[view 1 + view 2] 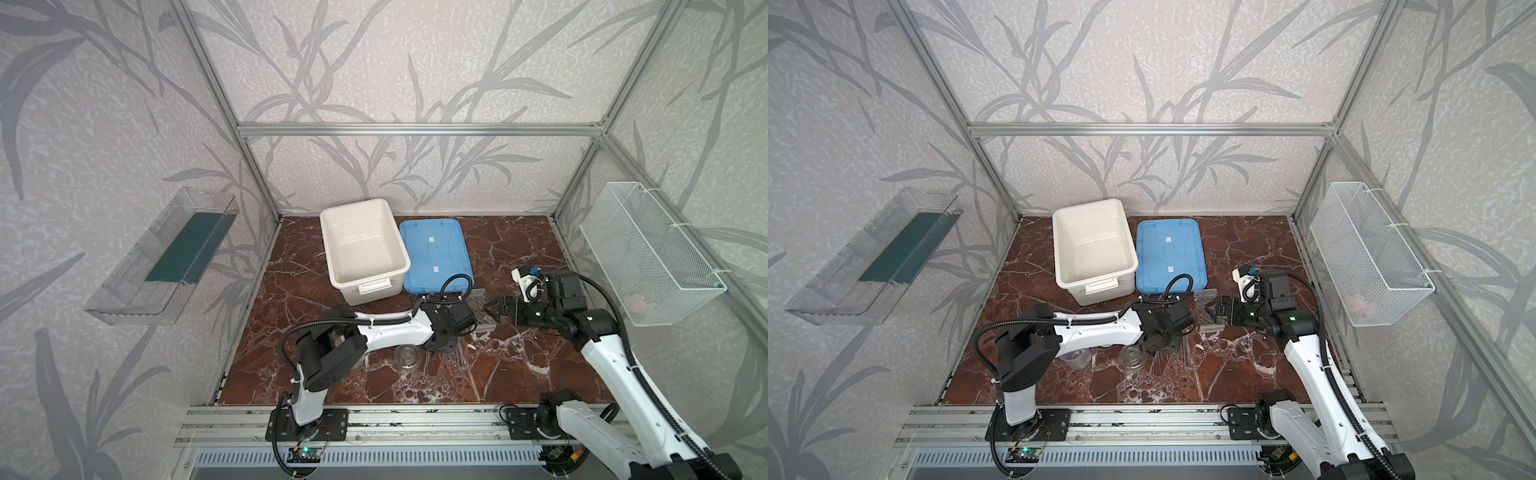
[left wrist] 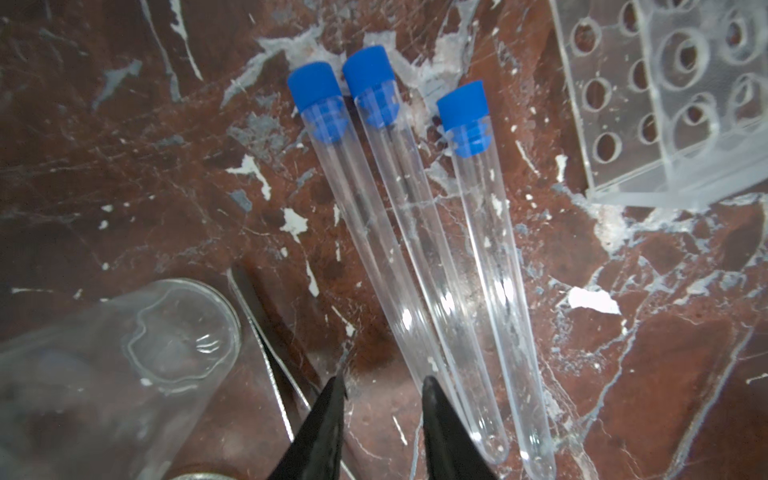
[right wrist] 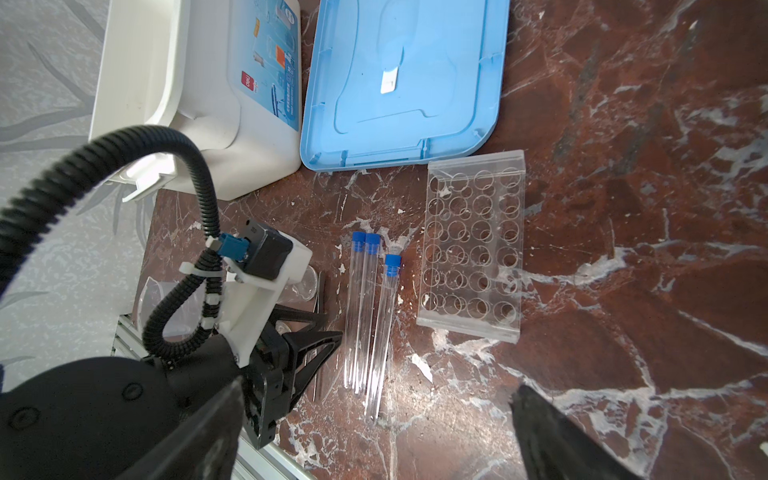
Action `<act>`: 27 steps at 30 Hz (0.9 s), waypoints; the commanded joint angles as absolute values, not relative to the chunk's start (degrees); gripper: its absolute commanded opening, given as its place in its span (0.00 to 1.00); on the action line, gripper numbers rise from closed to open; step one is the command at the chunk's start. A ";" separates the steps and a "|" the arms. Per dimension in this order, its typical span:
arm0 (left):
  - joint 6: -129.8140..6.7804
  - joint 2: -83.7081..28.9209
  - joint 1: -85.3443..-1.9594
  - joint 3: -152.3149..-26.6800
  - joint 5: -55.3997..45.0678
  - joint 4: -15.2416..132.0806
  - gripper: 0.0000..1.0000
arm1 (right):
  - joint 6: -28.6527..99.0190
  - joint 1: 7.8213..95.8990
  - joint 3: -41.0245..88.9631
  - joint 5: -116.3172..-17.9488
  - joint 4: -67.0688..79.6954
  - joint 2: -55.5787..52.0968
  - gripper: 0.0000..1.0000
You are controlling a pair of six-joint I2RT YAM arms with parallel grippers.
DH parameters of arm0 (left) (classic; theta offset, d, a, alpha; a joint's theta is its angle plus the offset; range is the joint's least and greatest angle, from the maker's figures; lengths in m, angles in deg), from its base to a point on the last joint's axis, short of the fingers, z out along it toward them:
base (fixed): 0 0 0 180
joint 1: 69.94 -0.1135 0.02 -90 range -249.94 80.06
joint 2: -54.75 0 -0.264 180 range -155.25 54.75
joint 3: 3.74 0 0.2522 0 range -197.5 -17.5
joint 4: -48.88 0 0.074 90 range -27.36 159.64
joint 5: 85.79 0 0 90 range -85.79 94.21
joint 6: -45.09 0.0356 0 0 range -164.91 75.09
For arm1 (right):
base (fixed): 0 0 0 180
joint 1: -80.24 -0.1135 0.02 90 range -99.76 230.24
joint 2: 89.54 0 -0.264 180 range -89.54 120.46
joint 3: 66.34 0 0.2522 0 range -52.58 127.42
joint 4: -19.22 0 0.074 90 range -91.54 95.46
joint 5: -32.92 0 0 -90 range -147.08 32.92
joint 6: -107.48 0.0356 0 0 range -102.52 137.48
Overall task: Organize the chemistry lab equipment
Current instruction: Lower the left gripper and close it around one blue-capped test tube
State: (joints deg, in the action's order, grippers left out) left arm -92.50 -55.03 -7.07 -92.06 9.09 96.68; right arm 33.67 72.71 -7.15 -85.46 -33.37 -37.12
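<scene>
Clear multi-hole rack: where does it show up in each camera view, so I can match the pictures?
Both top views: clear multi-hole rack mid-table, just in front of the blue lid, partly hidden.
Left wrist: picture's upper right corner, beside the blue-capped tubes.
Right wrist: picture's centre, right of the tubes, just below the lid.
Shared landmark: the lid, absent only from the left wrist view; the tubes link both wrist views.

Three blue-capped clear tubes lie flat together beside the clear multi-hole rack
</scene>
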 commanded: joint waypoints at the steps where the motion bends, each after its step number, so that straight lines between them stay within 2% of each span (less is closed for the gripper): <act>1: -92.71 -55.68 -7.24 -93.70 11.05 98.77 0.34 | 32.89 72.95 -7.63 -85.04 -33.27 -37.47 0.99; 16: -92.55 -58.45 -7.28 -95.99 10.71 98.78 0.34 | 32.95 73.03 -7.74 -83.28 -33.94 -38.29 1.00; 23: -92.88 -60.02 -7.19 -97.79 12.43 102.59 0.26 | 32.95 73.14 -7.69 -82.80 -34.06 -38.74 1.00; 27: -92.96 -60.68 -6.77 -98.70 13.15 104.01 0.26 | 33.06 73.21 -7.73 -82.57 -34.19 -38.83 1.00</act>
